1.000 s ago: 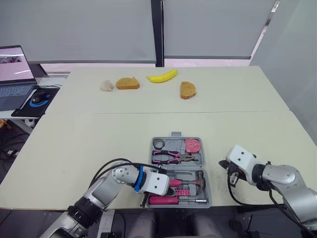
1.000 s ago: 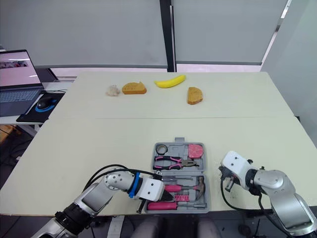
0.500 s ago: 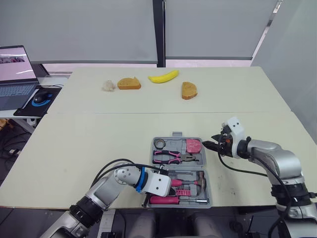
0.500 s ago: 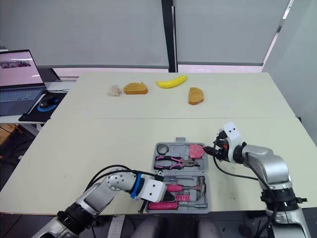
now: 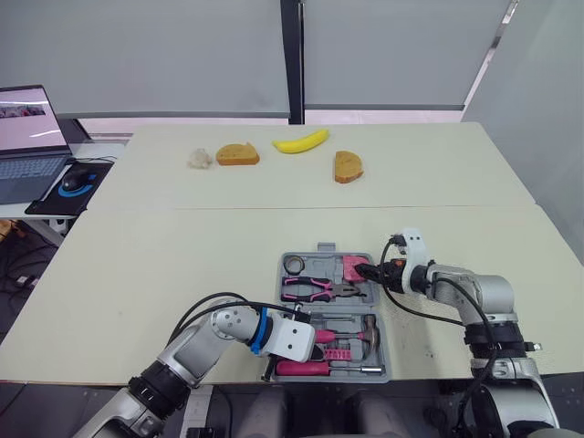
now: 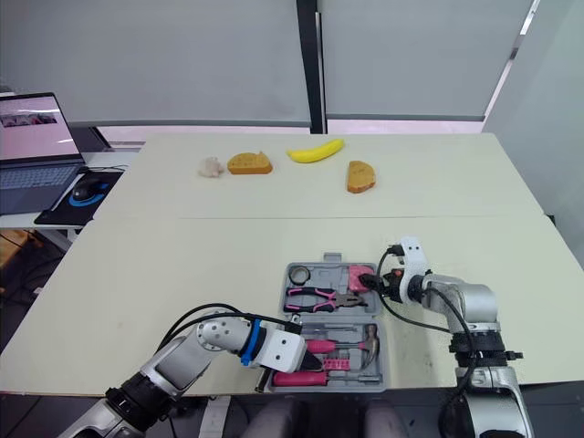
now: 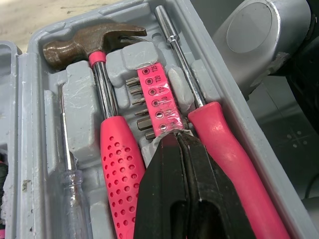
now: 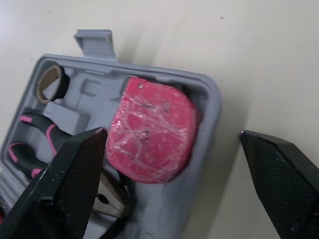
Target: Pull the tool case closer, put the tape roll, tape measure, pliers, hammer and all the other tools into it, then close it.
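— Tool case (image 8: 192, 169)?
— Lies open at the table's (image 5: 182, 255) near edge; holds tape measure (image 8: 152, 132), pliers (image 5: 315, 289), hammer (image 7: 94, 50).
— Left gripper (image 7: 178, 137)?
— Clenched, tips at the bit strip (image 7: 158, 99).
— Right gripper (image 5: 370, 270)?
— Spread wide, straddling the case corner by the tape measure.

The laptop (image 5: 27, 137) is cut off by the view's left edge.

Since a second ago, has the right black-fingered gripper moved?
Yes: the right gripper went from right of the grey plastic tool case forward and leftward to its far right corner.
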Robot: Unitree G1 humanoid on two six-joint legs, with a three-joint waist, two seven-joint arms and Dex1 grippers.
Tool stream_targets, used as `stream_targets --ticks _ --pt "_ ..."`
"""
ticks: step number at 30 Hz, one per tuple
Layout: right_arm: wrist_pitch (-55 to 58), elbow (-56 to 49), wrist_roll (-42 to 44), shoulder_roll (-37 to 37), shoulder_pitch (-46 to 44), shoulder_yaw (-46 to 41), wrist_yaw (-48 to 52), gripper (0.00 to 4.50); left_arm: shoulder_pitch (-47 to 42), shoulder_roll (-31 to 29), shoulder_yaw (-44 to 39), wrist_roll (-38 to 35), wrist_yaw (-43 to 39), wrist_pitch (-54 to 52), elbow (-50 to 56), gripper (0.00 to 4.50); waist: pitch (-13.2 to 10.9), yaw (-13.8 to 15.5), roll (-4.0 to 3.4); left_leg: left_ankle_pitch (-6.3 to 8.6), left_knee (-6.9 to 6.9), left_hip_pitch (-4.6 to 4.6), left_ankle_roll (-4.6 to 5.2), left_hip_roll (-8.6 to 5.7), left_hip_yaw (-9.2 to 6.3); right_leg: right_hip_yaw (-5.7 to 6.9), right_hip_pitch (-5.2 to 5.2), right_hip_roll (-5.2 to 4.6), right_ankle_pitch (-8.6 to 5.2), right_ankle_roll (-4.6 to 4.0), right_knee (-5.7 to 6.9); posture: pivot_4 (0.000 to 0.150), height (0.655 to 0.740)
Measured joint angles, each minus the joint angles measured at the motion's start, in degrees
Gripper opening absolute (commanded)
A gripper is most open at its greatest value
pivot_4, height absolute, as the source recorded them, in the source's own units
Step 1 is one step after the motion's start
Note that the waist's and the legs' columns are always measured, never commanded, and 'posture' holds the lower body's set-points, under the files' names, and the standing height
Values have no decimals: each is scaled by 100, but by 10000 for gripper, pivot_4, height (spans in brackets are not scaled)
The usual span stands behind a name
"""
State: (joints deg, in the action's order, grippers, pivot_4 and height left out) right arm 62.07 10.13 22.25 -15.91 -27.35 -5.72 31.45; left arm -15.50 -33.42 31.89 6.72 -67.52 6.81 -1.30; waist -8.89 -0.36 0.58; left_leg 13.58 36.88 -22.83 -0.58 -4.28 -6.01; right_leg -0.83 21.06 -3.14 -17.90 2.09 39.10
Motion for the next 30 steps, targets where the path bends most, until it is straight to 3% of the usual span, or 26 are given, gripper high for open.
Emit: stream_targets --ticks 14,23,30 --pt "-610 991 167 -58 -325 76 957 44823 -23 -246 56 4 -67 291 -15 0 9 -153 -11 0 -11 4 0 6 -1 -1 3 7 0 0 3 1500 7400" --pt "-797 900 384 -105 -421 112 1553 44823 12 -311 93 11 -58 332 24 0 10 -182 -13 0 -17 4 0 8 -2 -2 7 9 -1 -1 2 1500 7400" --pt "-1372 221 298 -308 -340 655 1854 44823 6 -320 101 11 -52 337 26 0 10 -185 -13 0 -17 4 0 8 -3 -2 10 9 -1 -1 2 1500 7400"
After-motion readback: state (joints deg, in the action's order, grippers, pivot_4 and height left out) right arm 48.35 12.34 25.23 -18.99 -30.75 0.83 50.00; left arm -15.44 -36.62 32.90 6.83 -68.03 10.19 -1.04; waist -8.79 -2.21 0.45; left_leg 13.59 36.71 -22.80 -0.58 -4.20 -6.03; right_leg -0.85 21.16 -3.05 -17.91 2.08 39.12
